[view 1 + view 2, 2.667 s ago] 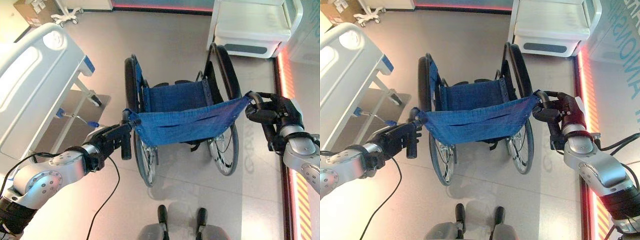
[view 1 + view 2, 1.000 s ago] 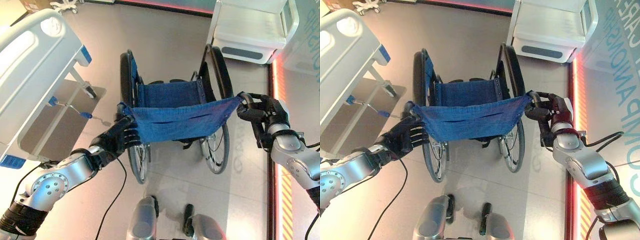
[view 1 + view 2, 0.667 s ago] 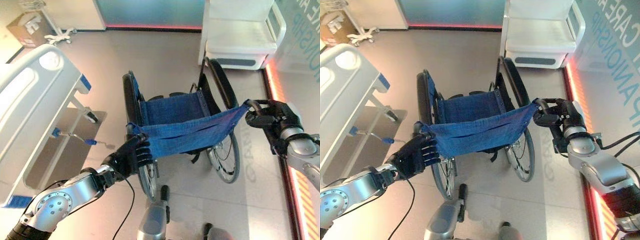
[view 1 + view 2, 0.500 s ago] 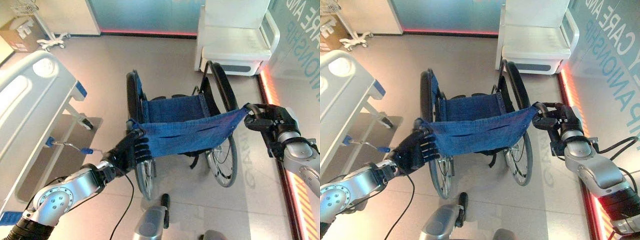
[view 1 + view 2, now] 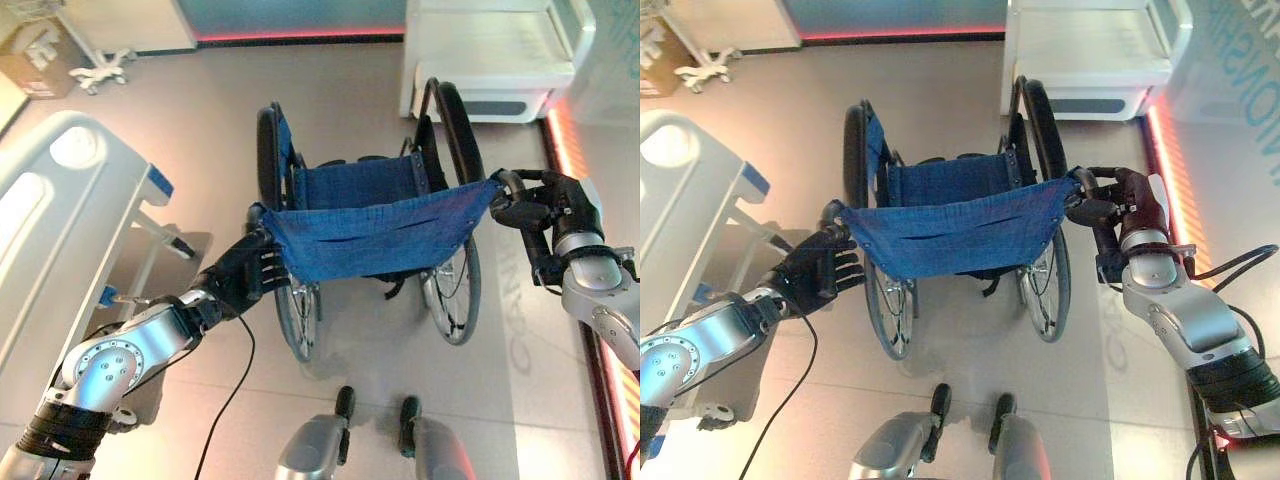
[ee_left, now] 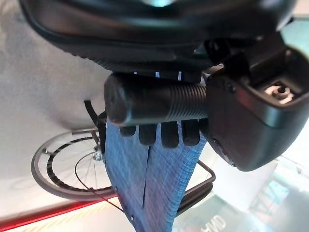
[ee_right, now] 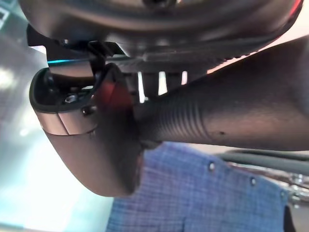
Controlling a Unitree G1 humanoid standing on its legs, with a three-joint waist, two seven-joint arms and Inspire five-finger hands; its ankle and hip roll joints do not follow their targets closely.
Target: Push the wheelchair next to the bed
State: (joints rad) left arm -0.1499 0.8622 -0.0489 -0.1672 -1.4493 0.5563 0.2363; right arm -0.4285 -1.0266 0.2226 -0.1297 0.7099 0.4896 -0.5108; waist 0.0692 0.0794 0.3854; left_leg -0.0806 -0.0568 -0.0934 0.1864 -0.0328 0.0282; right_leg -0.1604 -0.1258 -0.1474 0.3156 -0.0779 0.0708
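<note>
A wheelchair [image 5: 370,225] with a blue cloth seat and back and large black wheels stands on the floor in front of me, facing away. My left hand [image 5: 245,280] is shut on its left push handle [image 6: 154,105], with the fingers [image 6: 164,133] curled under the ribbed grip. My right hand [image 5: 545,205] is shut on the right push handle [image 7: 231,116], with the thumb [image 7: 96,140] wrapped round it. The white hospital bed [image 5: 60,230] lies to the wheelchair's left, with a strip of floor between its blue-cornered end and the left wheel.
A white cabinet-like unit [image 5: 490,50] stands just beyond the wheelchair on the right. A red-lit strip [image 5: 570,130] runs along the floor at the right edge. A cardboard box [image 5: 35,60] and a wheeled stand base [image 5: 100,65] sit at the far left.
The whole picture has swayed, so the camera has moved. Both hands stay on the push handles. The wheelchair keeps about the same gap to the bed.
</note>
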